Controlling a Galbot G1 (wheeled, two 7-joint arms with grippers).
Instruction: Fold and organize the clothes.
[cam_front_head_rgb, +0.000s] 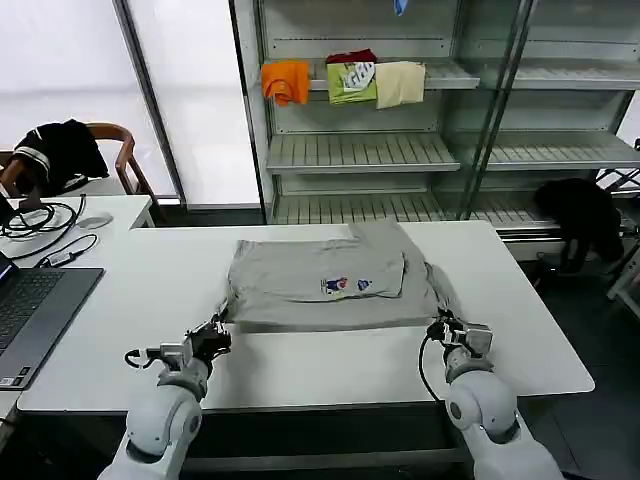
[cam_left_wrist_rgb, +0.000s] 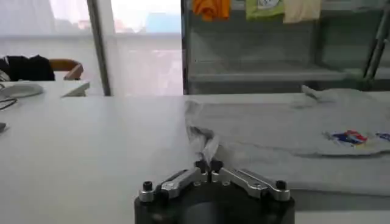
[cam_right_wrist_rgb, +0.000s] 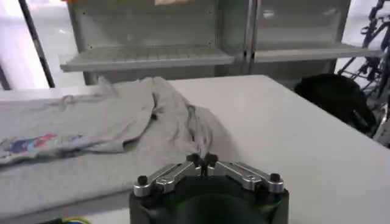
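Note:
The light grey T-shirt (cam_front_head_rgb: 320, 280) lies partly folded across the middle of the white table (cam_front_head_rgb: 300, 360), its small multicoloured print (cam_front_head_rgb: 347, 286) facing up. My left gripper (cam_front_head_rgb: 215, 333) is shut on the shirt's near left corner, and a pinch of cloth (cam_left_wrist_rgb: 207, 146) rises between its jaws (cam_left_wrist_rgb: 208, 165). At the near right corner my right gripper (cam_front_head_rgb: 440, 328) is shut on the hem, with grey fabric (cam_right_wrist_rgb: 158, 122) running out from its jaws (cam_right_wrist_rgb: 202, 161). A sleeve (cam_front_head_rgb: 385, 235) sticks out at the far side.
A laptop (cam_front_head_rgb: 30, 310), cables (cam_front_head_rgb: 45, 225) and a mouse (cam_front_head_rgb: 95, 220) sit on the left desk. A chair with a black garment (cam_front_head_rgb: 60, 150) stands behind. Shelves (cam_front_head_rgb: 360, 150) at the back hold orange, green and cream folded garments. A black item (cam_front_head_rgb: 580, 215) hangs at right.

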